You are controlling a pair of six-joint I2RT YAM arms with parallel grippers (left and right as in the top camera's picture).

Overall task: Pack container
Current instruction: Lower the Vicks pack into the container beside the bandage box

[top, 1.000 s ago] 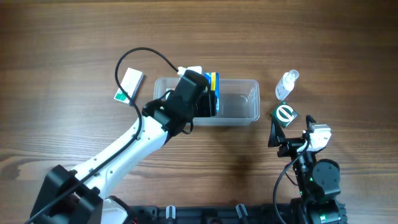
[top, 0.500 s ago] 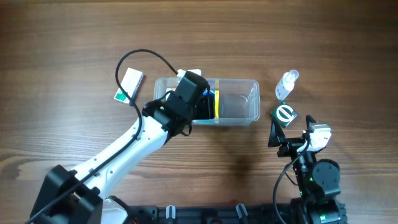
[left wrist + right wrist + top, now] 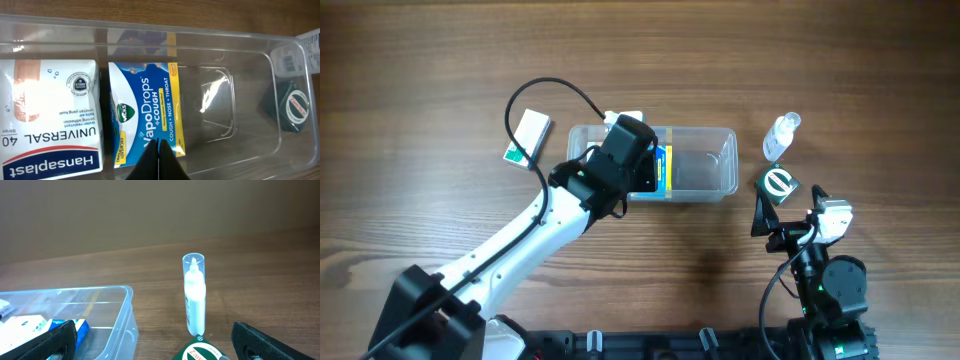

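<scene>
Wooden table (image 3: 440, 60): we find the container (image 3: 705, 172) centred, plasters box (image 3: 50, 115) and VapoDrops box (image 3: 145, 115) inside. Left gripper (image 3: 158, 162) fingers together, right gripper (image 3: 152, 330) apart. Outstanding: bottle (image 3: 782, 135), green box (image 3: 779, 184) at three o'clock; white box (image 3: 527, 135) at nine.

The clear, rimmed container (image 3: 705, 170) sits upright on the tabletop (image 3: 720, 60); a plaster box (image 3: 50, 115) and a cough-drop box (image 3: 145, 115) seemingly lie in its left half.

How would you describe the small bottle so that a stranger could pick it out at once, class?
Find the clear container in the middle of the wooden table. Off its right end stands a small bottle, just beyond a dark green box. Unlike that flat box, it is upright, slim and see-through.
</scene>
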